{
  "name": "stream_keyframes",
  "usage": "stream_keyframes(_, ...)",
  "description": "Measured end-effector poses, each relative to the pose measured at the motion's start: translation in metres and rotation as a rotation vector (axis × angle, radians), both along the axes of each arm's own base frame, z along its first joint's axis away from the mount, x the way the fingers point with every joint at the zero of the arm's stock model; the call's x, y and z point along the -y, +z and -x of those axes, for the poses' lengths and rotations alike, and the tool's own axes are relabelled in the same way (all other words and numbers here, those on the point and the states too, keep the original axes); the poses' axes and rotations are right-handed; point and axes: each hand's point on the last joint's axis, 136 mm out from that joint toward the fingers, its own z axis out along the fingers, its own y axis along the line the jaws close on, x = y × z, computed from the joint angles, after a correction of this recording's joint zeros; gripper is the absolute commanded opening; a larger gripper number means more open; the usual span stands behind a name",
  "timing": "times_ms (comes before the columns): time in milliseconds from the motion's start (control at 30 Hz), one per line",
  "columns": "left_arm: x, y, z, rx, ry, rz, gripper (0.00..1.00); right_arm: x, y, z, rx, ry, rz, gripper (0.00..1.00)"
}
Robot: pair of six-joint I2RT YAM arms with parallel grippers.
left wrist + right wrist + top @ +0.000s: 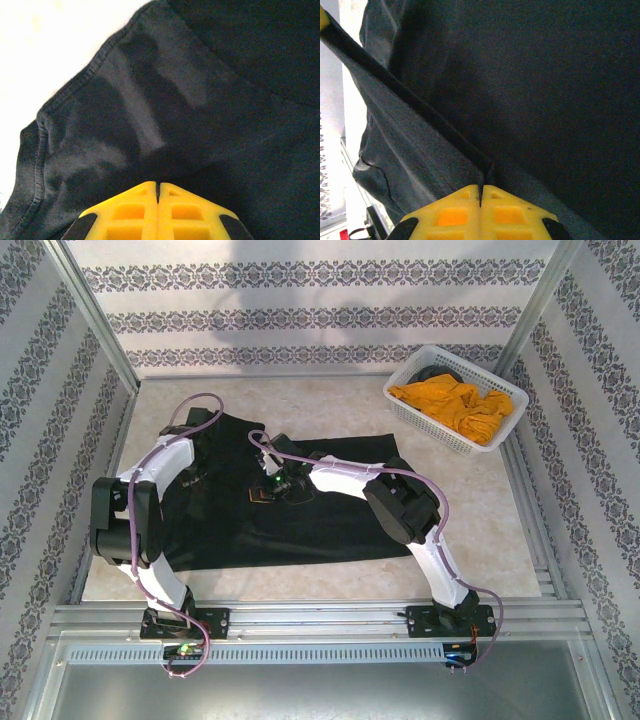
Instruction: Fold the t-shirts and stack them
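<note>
Black t-shirt [300,530] is spread mid-frame; its upper-left edge is pinched by closed L gripper [158,187]. A ctr fold is clamped in closed R gripper [481,193]. Orange t-shirt [450,405] is piled in basket [502,430], upper right.

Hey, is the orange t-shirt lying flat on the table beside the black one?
No, the orange t-shirt sits crumpled in the white basket at the far right corner of the table.

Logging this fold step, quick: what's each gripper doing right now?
Left gripper: closed, pinching the black t-shirt.
Right gripper: closed on a fold of the black t-shirt.
</note>
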Motion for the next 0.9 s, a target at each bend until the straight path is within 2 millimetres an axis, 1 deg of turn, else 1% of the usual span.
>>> stream_keyframes(100, 0.000, 0.006, -0.005, 0.015, -0.001, 0.000, 0.00, 0.001, 0.000, -0.002, 0.009, -0.009, 0.008, 0.00)
stream_keyframes(167, 0.000, 0.009, -0.007, 0.017, -0.003, -0.005, 0.00, 0.004, 0.001, -0.003, 0.022, -0.020, 0.013, 0.04)
stream_keyframes(233, -0.001, 0.010, -0.007, 0.014, -0.003, -0.010, 0.00, 0.006, 0.003, -0.004, 0.036, -0.030, 0.014, 0.07)
stream_keyframes(333, -0.002, 0.006, -0.007, -0.001, -0.006, -0.019, 0.00, 0.009, 0.009, -0.007, 0.060, -0.047, 0.006, 0.11)
stream_keyframes(500, -0.005, -0.002, -0.006, -0.028, -0.010, -0.030, 0.00, 0.017, 0.014, -0.017, 0.064, -0.102, -0.010, 0.25)
stream_keyframes(600, -0.007, -0.007, -0.007, -0.041, -0.008, -0.033, 0.00, 0.023, 0.014, -0.028, 0.057, -0.138, -0.022, 0.28)
stream_keyframes(667, -0.007, -0.010, -0.008, -0.050, -0.009, -0.034, 0.00, 0.028, 0.012, -0.033, 0.050, -0.161, -0.026, 0.28)
stream_keyframes(700, -0.007, -0.011, -0.009, -0.053, -0.010, -0.034, 0.03, 0.031, 0.009, -0.034, 0.046, -0.168, -0.023, 0.28)
stream_keyframes(733, -0.007, -0.012, -0.009, -0.055, -0.010, -0.035, 0.12, 0.034, 0.007, -0.035, 0.041, -0.175, -0.020, 0.28)
stream_keyframes(800, -0.007, -0.012, -0.011, -0.056, -0.011, -0.038, 0.38, 0.044, 0.000, -0.034, 0.030, -0.188, -0.004, 0.27)
stream_keyframes(833, -0.008, -0.012, -0.011, -0.057, -0.012, -0.042, 0.44, 0.049, -0.002, -0.031, 0.025, -0.193, 0.005, 0.26)
stream_keyframes(900, -0.010, -0.011, -0.011, -0.054, -0.009, -0.050, 0.46, 0.063, -0.004, -0.028, 0.018, -0.213, 0.026, 0.25)
